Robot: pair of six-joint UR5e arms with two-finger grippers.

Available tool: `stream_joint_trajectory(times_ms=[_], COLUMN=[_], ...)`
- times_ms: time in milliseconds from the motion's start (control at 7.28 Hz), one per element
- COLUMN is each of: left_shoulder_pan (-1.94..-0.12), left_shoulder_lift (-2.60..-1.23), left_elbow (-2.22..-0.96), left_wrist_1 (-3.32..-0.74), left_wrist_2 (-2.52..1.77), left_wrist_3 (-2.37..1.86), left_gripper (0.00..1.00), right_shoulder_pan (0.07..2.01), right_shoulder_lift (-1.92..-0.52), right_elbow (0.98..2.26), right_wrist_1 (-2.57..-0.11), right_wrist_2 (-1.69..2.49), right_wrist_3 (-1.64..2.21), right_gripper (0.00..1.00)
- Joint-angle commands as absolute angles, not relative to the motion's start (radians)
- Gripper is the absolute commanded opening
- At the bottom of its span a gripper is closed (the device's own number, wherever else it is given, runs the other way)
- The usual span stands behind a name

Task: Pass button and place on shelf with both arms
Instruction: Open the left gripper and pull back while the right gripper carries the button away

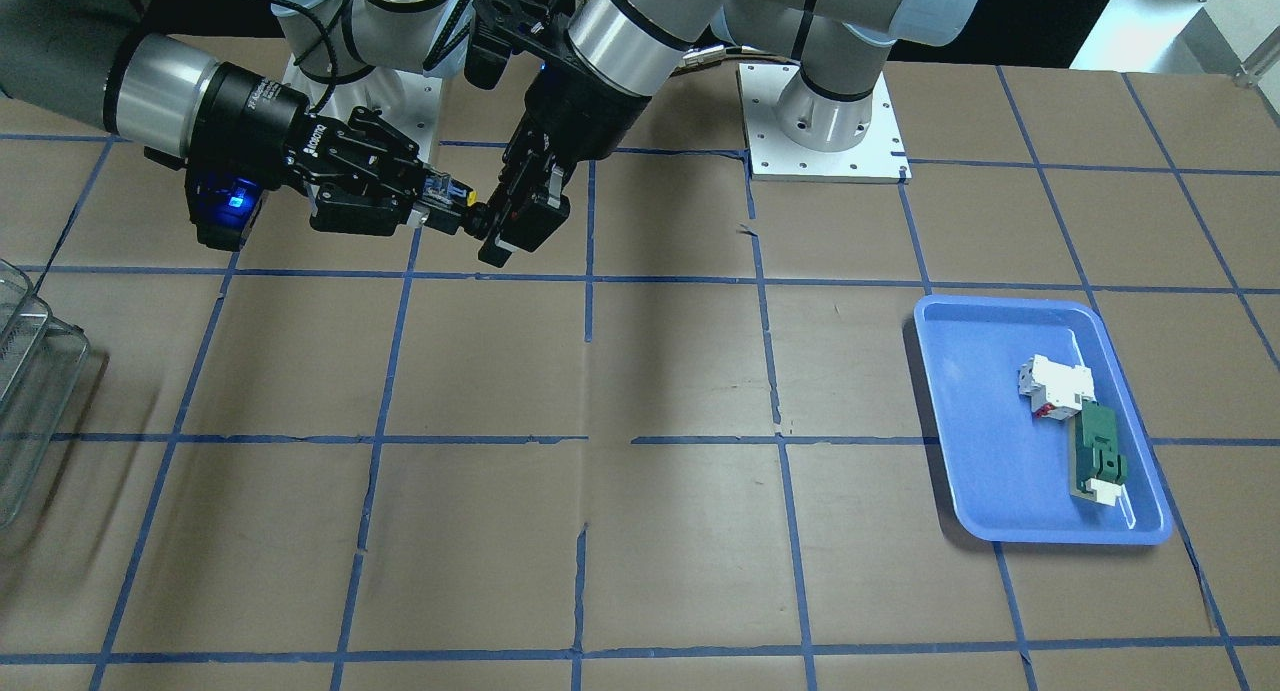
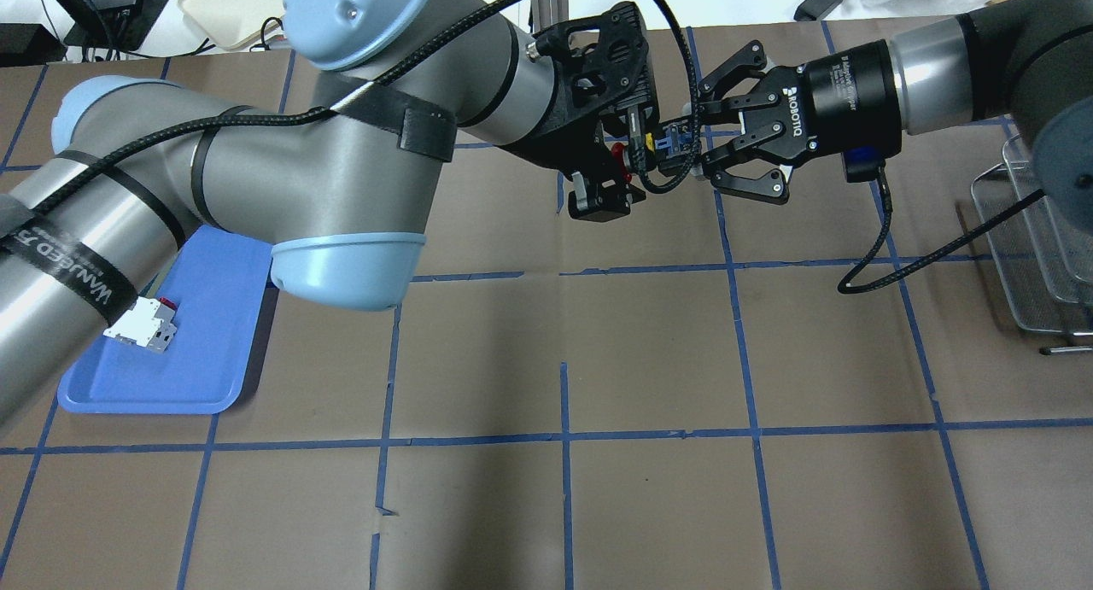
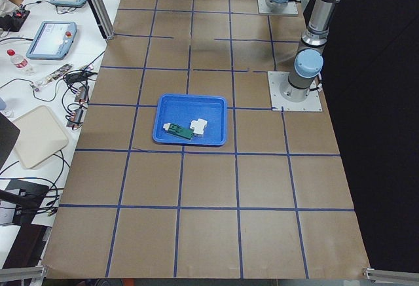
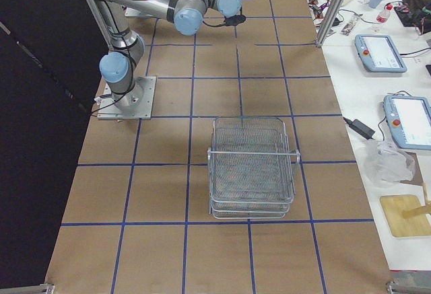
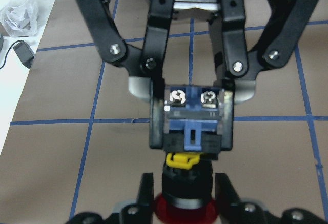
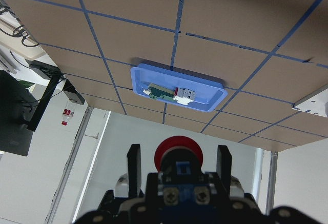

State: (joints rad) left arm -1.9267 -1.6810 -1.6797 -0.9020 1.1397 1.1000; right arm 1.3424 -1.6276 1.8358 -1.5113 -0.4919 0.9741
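Observation:
The button [image 1: 466,199] hangs in the air between both grippers, above the middle of the table. My right gripper [image 1: 425,193] is shut on its clear bluish end block [image 5: 192,124]. My left gripper [image 1: 508,221] is opening around its red cap [image 6: 178,155] and black body [image 5: 187,185]. The overhead view shows the left gripper [image 2: 628,167] and right gripper [image 2: 696,137] tip to tip, with the button [image 2: 670,139] between them. The wire shelf [image 4: 252,166] stands on the table on my right side, apart from both arms; it also shows in the overhead view [image 2: 1033,240].
A blue tray [image 1: 1040,511] on my left side holds a white block with red marks [image 1: 1050,381] and a green-and-white flat part [image 1: 1095,451]. Brown table [image 1: 640,531] with blue tape grid. A black cable [image 2: 879,248] loops from the right wrist.

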Motion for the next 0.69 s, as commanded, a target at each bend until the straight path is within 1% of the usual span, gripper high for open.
stream_joint_trajectory(times_ms=[0,137,275,412,550], left_shoulder_pan=[-1.927,-1.927,-1.919,-1.916,-1.895], left_shoulder_lift=[-1.681,-1.675,-1.651,-1.641,-1.643], left_elbow=[-1.680,-1.678,-1.675,-1.655,-1.620], left_wrist_1=[-0.903,-0.911,-0.969,-1.047,-1.159], left_wrist_2=[1.146,1.149,1.158,1.193,1.242], left_wrist_3=[1.100,1.082,1.040,1.002,0.979], left_gripper=[1.00,1.00,1.00,1.00,1.00], right_shoulder_pan=[1.339,1.325,1.312,1.296,1.292], right_shoulder_lift=[-1.623,-1.621,-1.621,-1.623,-1.623], right_elbow=[1.832,1.827,1.821,1.810,1.775], right_wrist_1=[-1.513,-1.531,-1.578,-1.619,-1.618], right_wrist_2=[-0.497,-0.527,-0.646,-0.767,-0.905], right_wrist_3=[0.971,0.959,0.916,0.831,0.686], right_gripper=[0.02,0.02,0.02,0.02,0.00])
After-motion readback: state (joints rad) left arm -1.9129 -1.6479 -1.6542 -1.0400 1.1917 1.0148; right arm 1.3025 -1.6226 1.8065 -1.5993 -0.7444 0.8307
